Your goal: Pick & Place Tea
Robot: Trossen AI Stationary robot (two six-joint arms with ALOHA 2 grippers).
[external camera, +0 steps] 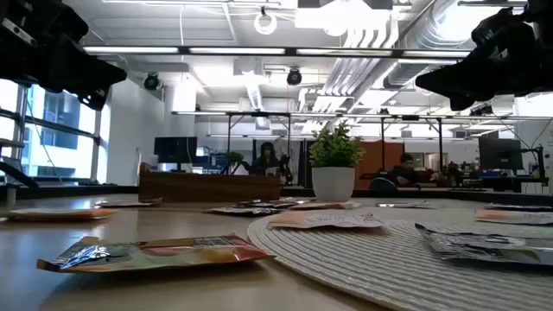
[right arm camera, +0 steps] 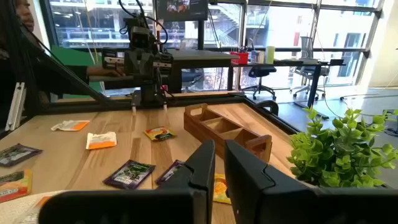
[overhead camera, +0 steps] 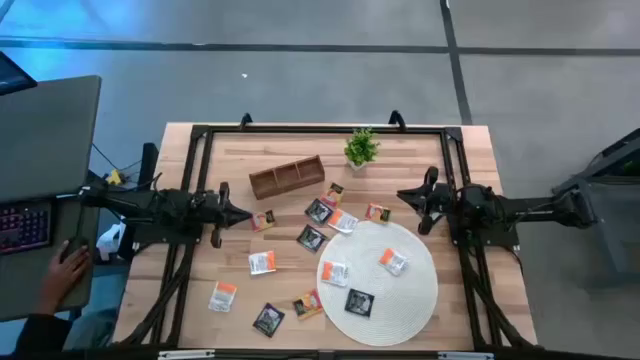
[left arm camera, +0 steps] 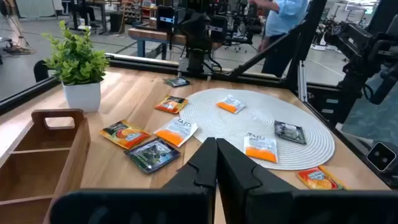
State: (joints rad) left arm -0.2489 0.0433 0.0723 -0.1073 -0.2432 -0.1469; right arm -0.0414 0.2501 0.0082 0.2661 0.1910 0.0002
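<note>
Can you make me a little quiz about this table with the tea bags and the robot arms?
1. True or false: the wooden tray already has tea bags in it.
2. How many sachets lie on the round mat? A) three B) six C) none
3. Fill in: the small green ____ stands next to the tray, at the table's far edge.

Key:
1. False. The right wrist view shows its compartments empty.
2. A. One black sachet and two white-and-orange ones lie on it; the rest are on the bare wood.
3. plant

Bonus fact: the left gripper and the right gripper both hover over the table holding nothing.
</note>
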